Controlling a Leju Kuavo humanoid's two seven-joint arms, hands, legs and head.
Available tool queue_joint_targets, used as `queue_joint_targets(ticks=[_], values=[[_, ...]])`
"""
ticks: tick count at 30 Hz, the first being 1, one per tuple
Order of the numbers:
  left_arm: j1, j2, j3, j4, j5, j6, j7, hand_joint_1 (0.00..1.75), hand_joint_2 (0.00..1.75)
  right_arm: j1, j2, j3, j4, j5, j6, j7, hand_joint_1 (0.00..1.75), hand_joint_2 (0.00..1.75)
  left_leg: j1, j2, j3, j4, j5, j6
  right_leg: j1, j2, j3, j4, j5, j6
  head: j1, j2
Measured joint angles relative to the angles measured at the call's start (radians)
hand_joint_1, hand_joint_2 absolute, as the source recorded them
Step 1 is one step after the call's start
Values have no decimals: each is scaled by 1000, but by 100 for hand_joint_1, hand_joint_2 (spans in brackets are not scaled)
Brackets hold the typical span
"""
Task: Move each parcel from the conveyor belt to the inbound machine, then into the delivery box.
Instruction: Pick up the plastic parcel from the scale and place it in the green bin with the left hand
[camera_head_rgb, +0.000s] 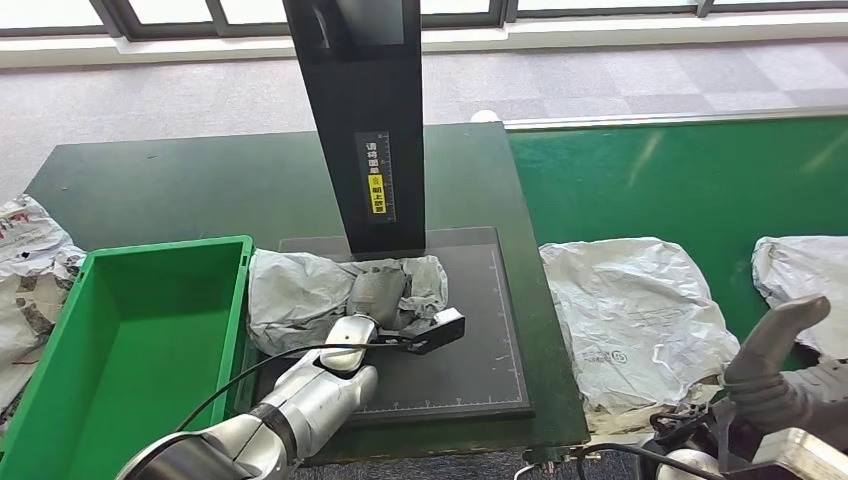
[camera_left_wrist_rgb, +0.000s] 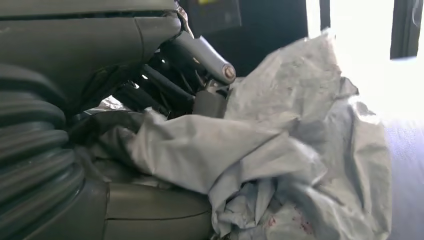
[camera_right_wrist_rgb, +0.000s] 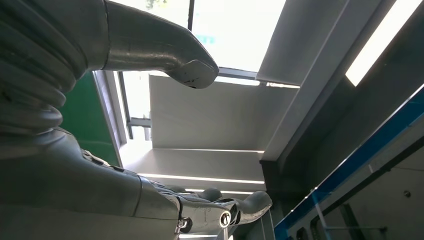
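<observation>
A crumpled grey parcel (camera_head_rgb: 298, 290) lies on the black platform (camera_head_rgb: 475, 350) of the inbound machine, at the foot of its dark column (camera_head_rgb: 368, 120). My left hand (camera_head_rgb: 383, 302) grips the parcel's right part. In the left wrist view the parcel (camera_left_wrist_rgb: 280, 150) is bunched between the thumb and the dark fingers (camera_left_wrist_rgb: 200, 50) of my left hand (camera_left_wrist_rgb: 75, 65). The green delivery box (camera_head_rgb: 165, 250) stands left of the platform, nothing inside. My right hand (camera_head_rgb: 775, 365) is at the lower right, thumb up, fingers apart and holding nothing; my right hand (camera_right_wrist_rgb: 75, 100) faces the ceiling.
Two more grey parcels (camera_head_rgb: 635, 310) (camera_head_rgb: 805, 275) lie on the green conveyor belt (camera_head_rgb: 680, 180) to the right. Further grey bags (camera_head_rgb: 25, 265) lie left of the green box. The dark table edge runs along the front below the platform.
</observation>
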Motion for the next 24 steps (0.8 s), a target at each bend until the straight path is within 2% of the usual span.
queue_joint_targets(ticks=[2,4,7,9,10,12,14,16,19,24], values=[[24,4,-2,-43,-53,101,19,175,175,0,0,0,0,0,0,0,0,175,0,0,0,0,0,0,0,0,-1,0,0,0,0,0],[69,15,-3,-158,-103,171,30,175,175,0,0,0,0,-4,0,0,0,175,0,0,-1,0,0,0,0,0,-1,1,0,0,0,0],[140,62,-13,-442,-120,193,68,175,175,-1,0,0,0,-16,0,0,0,175,0,1,-2,0,0,0,0,1,-2,1,0,0,0,0],[173,108,-21,-654,-121,194,60,175,175,-1,0,0,3,-28,0,0,0,175,1,1,-3,0,0,0,0,2,-3,1,0,0,0,0],[190,123,-16,-756,-121,195,16,175,175,-1,0,0,4,-34,0,0,0,175,1,1,-3,0,0,-1,0,1,-3,1,0,0,0,0],[238,122,14,-944,-121,196,-145,175,175,-1,0,-2,8,-43,0,1,0,175,1,-2,-3,0,0,0,0,0,-3,1,-1,0,0,0],[290,90,61,-1107,-121,197,-323,175,175,-1,0,-4,10,-49,0,2,0,175,1,-2,-4,0,0,0,0,0,-3,1,-2,0,0,0],[328,53,110,-1236,-121,197,-425,175,175,-1,0,-7,10,-54,0,2,0,175,1,0,-4,0,-1,1,-1,1,-3,1,-2,1,0,0],[363,18,152,-1386,-121,196,-462,175,175,-1,0,-10,11,-62,0,2,0,175,1,0,-4,0,-1,1,-1,0,-4,0,-2,1,0,0],[382,13,158,-1546,-121,196,-445,175,175,1,0,-25,11,-70,0,2,0,175,1,0,-3,0,-1,1,0,0,-3,0,-2,1,0,0]])
